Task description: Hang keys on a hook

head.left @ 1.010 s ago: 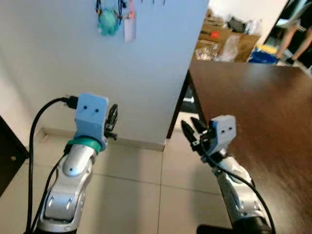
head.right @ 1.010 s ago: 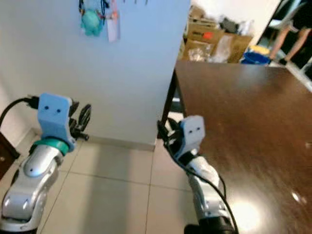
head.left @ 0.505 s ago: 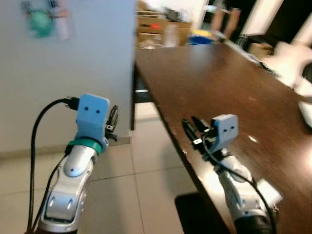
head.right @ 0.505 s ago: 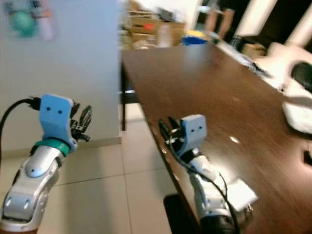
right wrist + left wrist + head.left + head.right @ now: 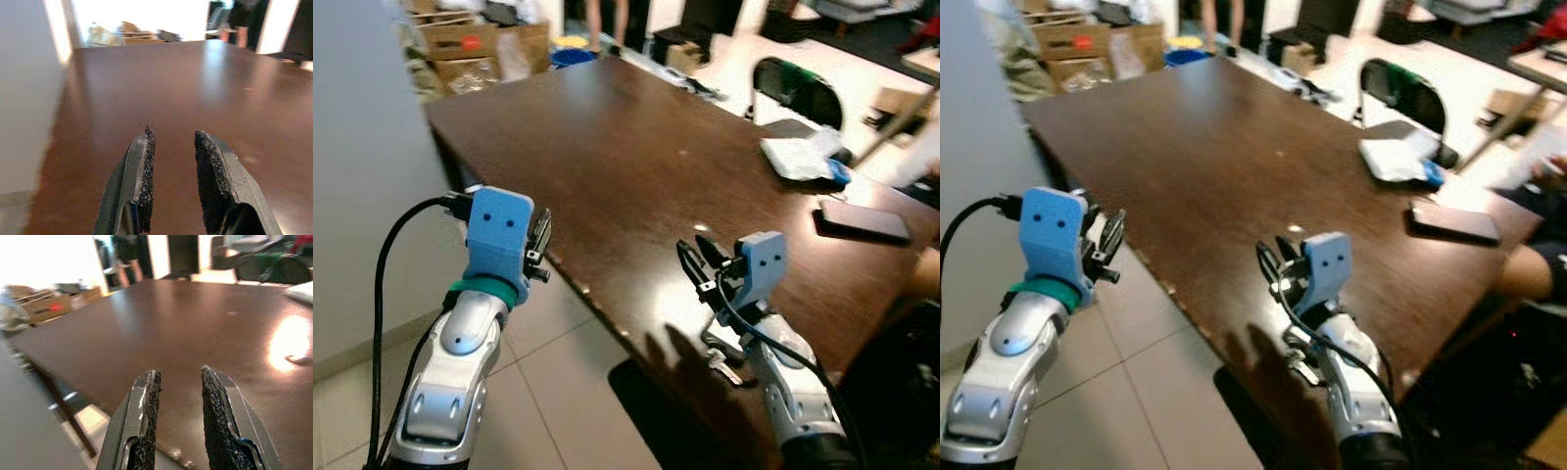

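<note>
Your keys [image 5: 722,364] lie on the dark table [image 5: 636,166] under the right gripper [image 5: 697,262] (fingers parted, empty, like the left gripper [image 5: 538,240]). Lower it straight and pinch the ring, not the blades.

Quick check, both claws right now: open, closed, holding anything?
Left claw: open, empty, raised beside the dark table.
Right claw: open, empty, over the table's near edge.

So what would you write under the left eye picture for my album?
Robot faces a dark wooden table, both arms raised, keys lying near the table's edge beside its right gripper, phone farther off.
</note>
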`<state>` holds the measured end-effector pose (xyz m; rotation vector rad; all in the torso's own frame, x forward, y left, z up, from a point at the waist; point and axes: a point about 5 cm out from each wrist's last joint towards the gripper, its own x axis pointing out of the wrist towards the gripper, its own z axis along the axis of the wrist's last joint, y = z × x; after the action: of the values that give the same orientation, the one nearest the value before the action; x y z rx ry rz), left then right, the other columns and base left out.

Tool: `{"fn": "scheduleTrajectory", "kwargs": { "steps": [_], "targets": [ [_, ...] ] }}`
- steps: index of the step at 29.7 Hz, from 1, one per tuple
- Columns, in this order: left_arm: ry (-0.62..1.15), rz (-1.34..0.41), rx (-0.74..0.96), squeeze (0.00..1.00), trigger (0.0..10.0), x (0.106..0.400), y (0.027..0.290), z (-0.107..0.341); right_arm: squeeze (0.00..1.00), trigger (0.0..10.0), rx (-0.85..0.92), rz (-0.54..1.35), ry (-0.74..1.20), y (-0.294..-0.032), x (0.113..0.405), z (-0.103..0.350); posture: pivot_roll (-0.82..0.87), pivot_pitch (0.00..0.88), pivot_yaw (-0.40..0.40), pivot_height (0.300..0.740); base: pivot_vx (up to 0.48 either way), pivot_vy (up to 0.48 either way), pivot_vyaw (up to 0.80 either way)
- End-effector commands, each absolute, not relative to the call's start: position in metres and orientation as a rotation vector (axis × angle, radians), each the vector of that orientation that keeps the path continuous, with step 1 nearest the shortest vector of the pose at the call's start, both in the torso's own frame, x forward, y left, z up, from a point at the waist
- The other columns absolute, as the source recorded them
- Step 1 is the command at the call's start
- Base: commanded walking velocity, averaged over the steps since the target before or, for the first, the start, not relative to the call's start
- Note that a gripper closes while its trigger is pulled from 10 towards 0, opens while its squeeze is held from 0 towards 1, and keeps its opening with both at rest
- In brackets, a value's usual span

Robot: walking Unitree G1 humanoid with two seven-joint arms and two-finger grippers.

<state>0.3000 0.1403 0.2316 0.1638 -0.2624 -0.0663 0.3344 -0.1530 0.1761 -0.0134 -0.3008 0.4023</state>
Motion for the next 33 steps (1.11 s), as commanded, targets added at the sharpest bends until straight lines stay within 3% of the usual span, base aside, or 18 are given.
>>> {"fn": "scheduleTrajectory", "kwargs": {
  "steps": [1,26,33],
  "targets": [
    [-0.249,-0.058,0.174,0.0,10.0,0.2994,0.1422,0.2275,0.0,10.0,-0.011,0.411,-0.291,-0.1503,0.3337,0.1739,0.08,0.103,0.031,0.74,0.0,0.0,-0.8],
    [-0.249,-0.06,0.175,0.0,10.0,0.2999,0.1422,0.2278,0.0,10.0,-0.011,0.407,-0.29,-0.1504,0.3335,0.1734,0.08,0.114,0.034,0.74,0.0,0.0,-0.8],
    [-0.166,-0.081,0.289,0.0,10.0,0.3062,0.1478,0.2218,0.0,10.0,-0.013,0.407,-0.291,-0.1503,0.3335,0.1739,0.08,0.116,0.034,0.74,0.0,0.0,-0.8]
  ]
}}
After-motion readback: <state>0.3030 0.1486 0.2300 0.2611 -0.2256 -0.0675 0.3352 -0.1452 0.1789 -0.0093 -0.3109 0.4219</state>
